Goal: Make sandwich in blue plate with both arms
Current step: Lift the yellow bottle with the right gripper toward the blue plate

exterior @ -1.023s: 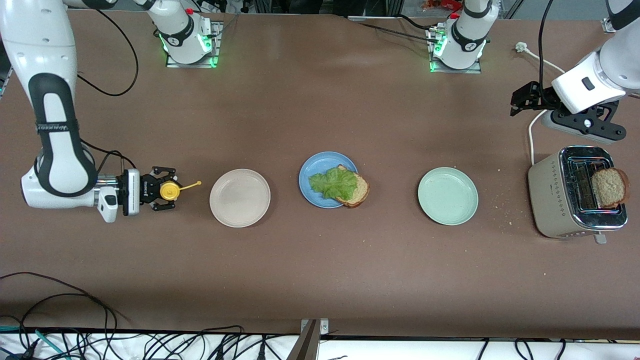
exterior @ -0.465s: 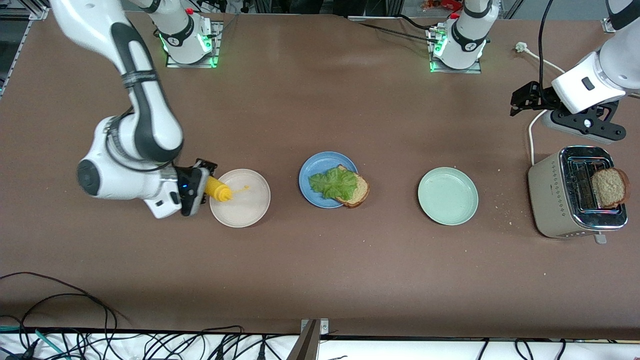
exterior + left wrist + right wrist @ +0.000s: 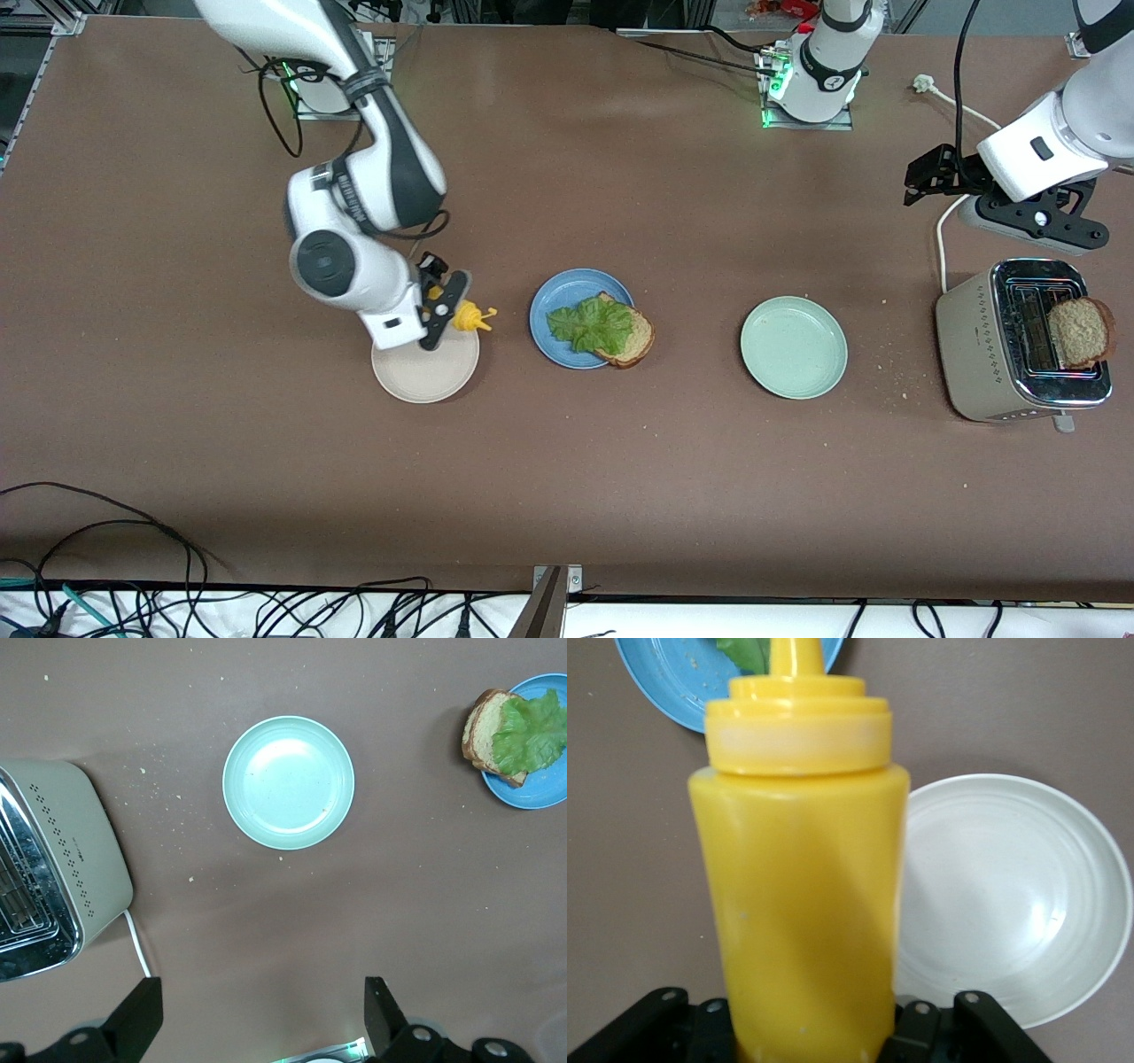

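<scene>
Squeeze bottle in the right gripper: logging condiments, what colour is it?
Yellow all over, the squeeze bottle shows best in the right wrist view.

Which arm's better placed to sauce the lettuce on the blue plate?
Right. The right gripper is shut on the yellow plastic squeeze bottle, over the beige plate's edge, nozzle toward the round blue plate and its ruffled green lettuce leaf. The left gripper waits open and empty beside the toaster.

place: robotics lab | evidence: two white arms bolted on metal base plates (image 3: 804, 113) with green status lights | brown bench (image 3: 567, 478) | loose black cables (image 3: 106, 594) along its near edge | aluminium framing at the corners | toaster (image 3: 1019, 341) and plates as props
</scene>
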Controlling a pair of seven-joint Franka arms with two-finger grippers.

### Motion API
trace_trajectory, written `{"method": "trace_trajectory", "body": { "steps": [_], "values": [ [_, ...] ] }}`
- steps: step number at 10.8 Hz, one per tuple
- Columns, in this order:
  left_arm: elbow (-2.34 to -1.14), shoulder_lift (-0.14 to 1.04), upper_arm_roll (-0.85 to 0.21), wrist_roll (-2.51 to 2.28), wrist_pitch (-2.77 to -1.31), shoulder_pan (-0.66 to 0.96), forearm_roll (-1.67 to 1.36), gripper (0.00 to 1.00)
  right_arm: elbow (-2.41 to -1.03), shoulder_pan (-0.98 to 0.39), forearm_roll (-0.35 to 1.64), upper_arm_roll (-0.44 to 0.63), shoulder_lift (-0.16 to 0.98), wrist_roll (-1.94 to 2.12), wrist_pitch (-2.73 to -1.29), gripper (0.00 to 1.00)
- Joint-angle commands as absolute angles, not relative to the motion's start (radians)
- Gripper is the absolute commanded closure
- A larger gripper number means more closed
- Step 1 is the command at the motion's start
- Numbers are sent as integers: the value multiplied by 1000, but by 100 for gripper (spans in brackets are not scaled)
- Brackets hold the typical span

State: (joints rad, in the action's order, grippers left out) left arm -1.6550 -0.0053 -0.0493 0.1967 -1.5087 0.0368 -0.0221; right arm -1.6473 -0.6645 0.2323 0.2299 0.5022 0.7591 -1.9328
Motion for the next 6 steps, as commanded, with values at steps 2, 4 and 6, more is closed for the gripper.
{"method": "trace_trajectory", "body": {
  "steps": [2,4,6],
  "values": [
    [-1643,-5,-49,193,-1502,34,-40,0,-1643,-823,50,253,528,533,-1930,100],
    [-1643,-5,-49,192,-1502,34,-40,0,-1611,-911,-70,253,567,418,-1905,100],
    [-1643,-5,-49,189,-1502,34,-40,0,-1597,-960,-158,258,598,344,-1867,100]
  ]
}}
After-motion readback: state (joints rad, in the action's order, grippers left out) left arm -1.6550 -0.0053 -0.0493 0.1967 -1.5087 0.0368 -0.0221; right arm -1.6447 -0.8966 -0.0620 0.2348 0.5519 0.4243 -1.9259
